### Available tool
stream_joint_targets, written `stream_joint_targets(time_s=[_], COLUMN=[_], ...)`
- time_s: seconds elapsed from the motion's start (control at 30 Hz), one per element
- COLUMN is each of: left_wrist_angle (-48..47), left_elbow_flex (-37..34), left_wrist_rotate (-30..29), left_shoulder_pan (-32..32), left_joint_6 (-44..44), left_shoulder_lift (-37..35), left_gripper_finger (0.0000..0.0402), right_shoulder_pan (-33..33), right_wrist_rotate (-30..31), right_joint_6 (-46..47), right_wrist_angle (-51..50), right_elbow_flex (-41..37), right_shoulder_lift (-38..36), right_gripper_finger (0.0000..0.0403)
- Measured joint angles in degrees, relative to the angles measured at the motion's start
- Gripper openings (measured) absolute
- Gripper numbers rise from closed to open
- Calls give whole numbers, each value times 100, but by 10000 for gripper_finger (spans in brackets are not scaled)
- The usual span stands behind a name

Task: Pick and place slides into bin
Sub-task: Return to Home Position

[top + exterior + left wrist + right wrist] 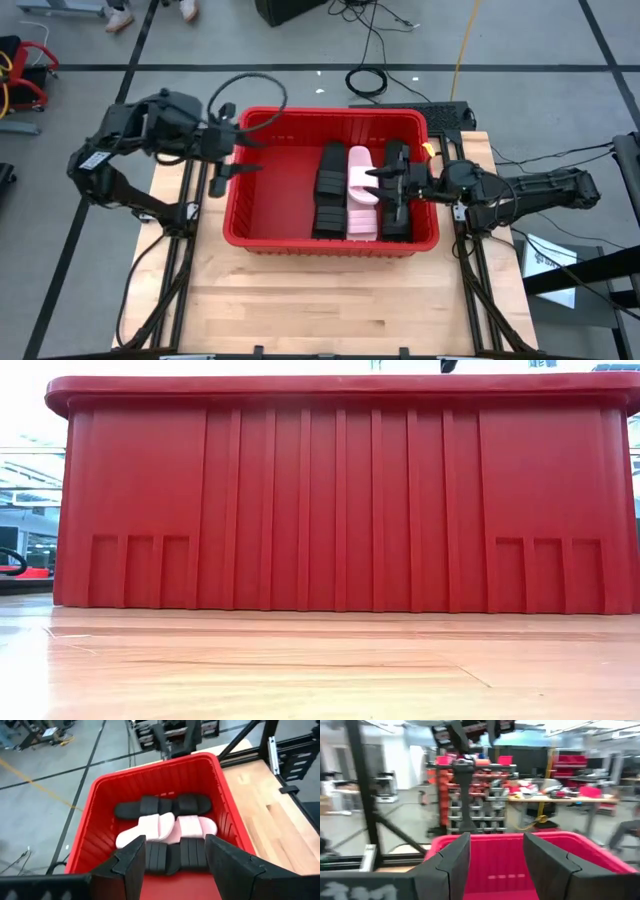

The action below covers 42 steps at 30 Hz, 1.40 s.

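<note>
Slides in bin, both grippers released and empty.

Red bin [275, 195] sits mid-frame in the high view on the wooden table [320, 300]; in the low view its ribbed wall [340, 500] fills the frame. Slides [165, 827] lie on the bin floor, in the right half of the high view, in three rows: black pair [330, 190], pink pair [360, 160], black pair [396, 158]. Left gripper [243, 157] hovers over the bin's left rim, fingers [132, 862] spread, nothing between them. Right gripper [378, 186] hangs above the right-hand slides, fingers [452, 860] apart, holding nothing.
</note>
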Motion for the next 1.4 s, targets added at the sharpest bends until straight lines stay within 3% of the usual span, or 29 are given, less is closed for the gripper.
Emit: stream_joint_targets(time_s=[0.2, 0.4, 0.53, 0.77, 1.17, 1.4], left_wrist_angle=[841, 1968, 2082, 3471, 4457, 4629], left_elbow_flex=[-1644, -3260, -4106, -5691, -7033, -7381], left_wrist_rotate=[-252, -254, -254, -249, -252, -371], left_shoulder_pan=[-35, -37, -111, -350, -753, -811], left_joint_6=[-275, -880, -868, -889, -1019, -999], left_shoulder_lift=[-1240, -2377, -2871, -3712, -4723, -5549], left_gripper_finger=[198, 198, 198, 198, 198, 198], right_shoulder_pan=[4, 8, 110, 296, 501, 501], right_wrist_rotate=[-738, -896, -1017, -1036, -1022, -1020], right_joint_6=[253, 566, 550, 384, 299, 347], right_wrist_angle=[-199, -207, -260, -343, -451, 298], right_elbow_flex=[0, 0, 0, 0, 0, -523], right_shoulder_lift=[-304, -589, -741, -1022, -1070, -1240], right_gripper_finger=[171, 171, 171, 171, 171, 171])
